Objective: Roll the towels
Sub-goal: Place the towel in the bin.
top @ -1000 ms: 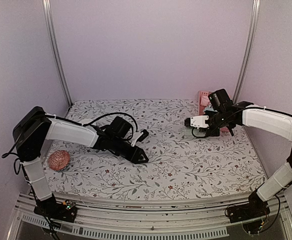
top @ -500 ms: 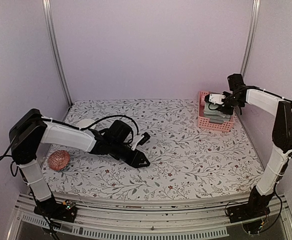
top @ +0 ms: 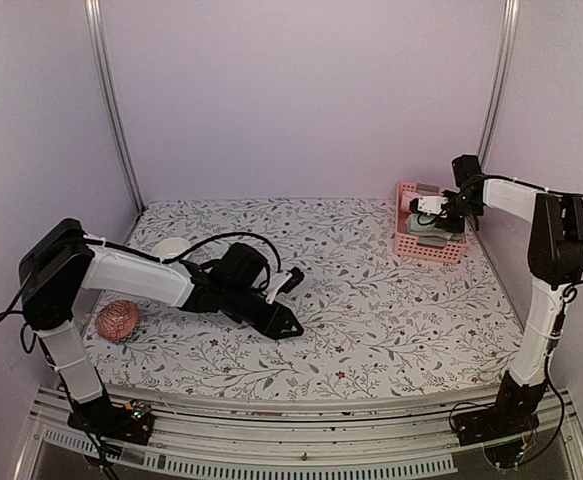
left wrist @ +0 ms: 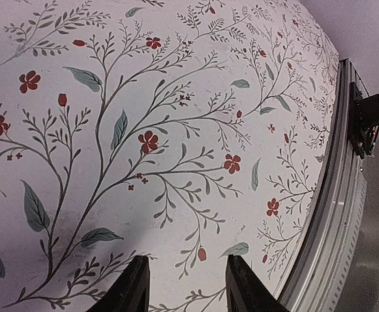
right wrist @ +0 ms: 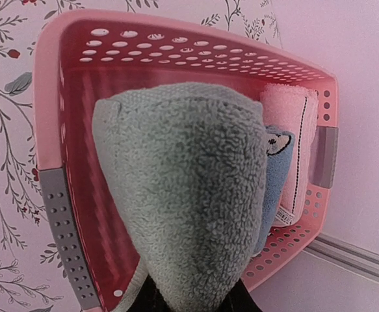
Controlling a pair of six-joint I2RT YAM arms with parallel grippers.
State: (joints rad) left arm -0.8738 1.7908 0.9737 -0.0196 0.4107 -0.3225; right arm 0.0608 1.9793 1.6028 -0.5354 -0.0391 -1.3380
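A rolled sage-green towel (right wrist: 182,195) fills the right wrist view, and my right gripper (right wrist: 189,300) is shut on its near end, the dark fingers barely showing beneath it. The roll hangs inside the pink slatted basket (right wrist: 62,130). A rolled light blue towel (right wrist: 275,195) with a small face patch lies in the basket beside a pink rolled towel (right wrist: 293,130) with a white label. From above, the right gripper (top: 429,212) holds the green towel (top: 427,227) over the basket (top: 429,250) at the back right. My left gripper (top: 286,325) is open and empty just above the floral cloth, fingertips (left wrist: 137,286) apart.
A pinkish ridged ball (top: 117,320) lies at the table's left edge and a white round object (top: 171,245) sits behind the left arm. The table's metal front rail (left wrist: 332,214) runs close to the left gripper. The basket stands against the right wall.
The right arm has swung from mid-table to the back right, carrying the green towel into the basket. The left gripper has crept slightly right along the cloth.
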